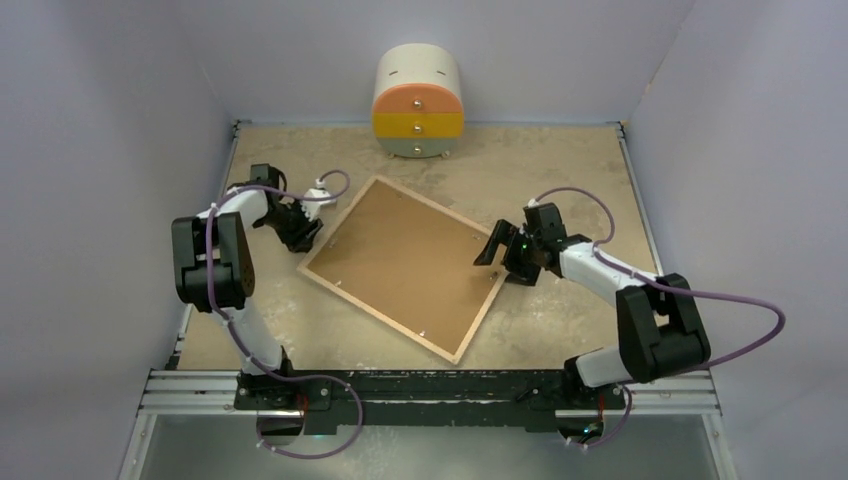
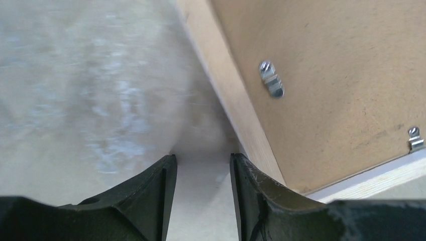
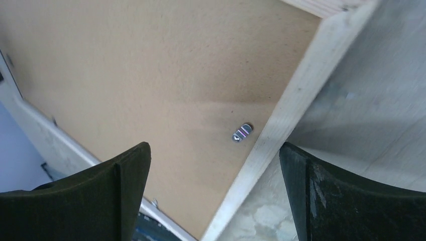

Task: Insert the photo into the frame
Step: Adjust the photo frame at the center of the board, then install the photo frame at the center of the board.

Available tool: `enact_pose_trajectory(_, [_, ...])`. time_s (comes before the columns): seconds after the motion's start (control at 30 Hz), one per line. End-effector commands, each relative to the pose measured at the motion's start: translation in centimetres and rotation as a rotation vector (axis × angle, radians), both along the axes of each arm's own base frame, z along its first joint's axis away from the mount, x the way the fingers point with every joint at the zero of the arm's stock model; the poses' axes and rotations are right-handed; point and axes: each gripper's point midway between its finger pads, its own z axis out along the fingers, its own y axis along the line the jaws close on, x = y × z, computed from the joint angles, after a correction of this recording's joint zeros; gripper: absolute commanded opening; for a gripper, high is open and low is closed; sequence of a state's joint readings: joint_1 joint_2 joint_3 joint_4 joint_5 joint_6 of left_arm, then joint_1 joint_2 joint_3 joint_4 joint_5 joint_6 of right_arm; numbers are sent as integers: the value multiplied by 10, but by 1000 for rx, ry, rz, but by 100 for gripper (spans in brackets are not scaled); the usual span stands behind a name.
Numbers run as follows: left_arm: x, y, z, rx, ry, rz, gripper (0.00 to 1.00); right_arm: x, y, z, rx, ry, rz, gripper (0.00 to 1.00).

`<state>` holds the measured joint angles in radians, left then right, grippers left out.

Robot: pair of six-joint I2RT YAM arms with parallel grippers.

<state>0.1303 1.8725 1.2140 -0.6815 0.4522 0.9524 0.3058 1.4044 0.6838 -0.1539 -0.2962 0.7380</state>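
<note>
The frame (image 1: 380, 315) lies face down and skewed on the table, its light wood rim (image 2: 226, 85) around a plain brown backing board (image 1: 405, 262) held by small metal clips (image 2: 271, 79). The photo is hidden or out of view. My left gripper (image 1: 305, 236) hovers at the frame's left corner, just outside the rim. Its jaws (image 2: 203, 160) stand a little apart, with only bare table between them. My right gripper (image 1: 503, 255) is over the frame's right edge, wide open. In the right wrist view (image 3: 213, 148) it straddles the rim (image 3: 291, 100) beside a clip (image 3: 241, 132).
A small rounded drawer unit (image 1: 417, 102) with orange, yellow and pale drawers stands at the back centre. Pale walls close the table in on the left, back and right. A metal rail (image 1: 430, 385) carrying the arm bases runs along the near edge.
</note>
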Motion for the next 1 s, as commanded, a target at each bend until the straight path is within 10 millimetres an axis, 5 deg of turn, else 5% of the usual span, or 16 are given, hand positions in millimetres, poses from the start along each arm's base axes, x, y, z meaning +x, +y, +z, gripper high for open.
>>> enact_pose_trajectory(0.0, [-102, -47, -9, -165, 283, -201, 46, 51, -2, 27, -31, -134, 4, 98])
enact_pose_trajectory(0.13, [-124, -63, 0, -236, 304, -258, 46, 82, -19, 33, -66, -178, -52, 98])
enact_pose_trajectory(0.33, [-105, -63, 10, -333, 296, -159, 45, 116, -34, 61, -127, -271, -127, 92])
enact_pose_trajectory(0.47, [-99, -56, 28, -456, 315, -117, 45, 107, -22, 92, -108, -368, -134, 86])
enact_pose_trajectory(0.57, [-105, -63, 31, -515, 343, -106, 46, 85, 26, 104, -40, -415, -29, 85])
enact_pose_trajectory(0.77, [-100, -73, 22, -602, 397, -51, 46, 21, 163, 94, 210, -408, 307, 80])
enact_pose_trajectory(0.97, [-93, -67, 4, -548, 400, 3, 36, -15, 248, 78, 308, -395, 495, 74])
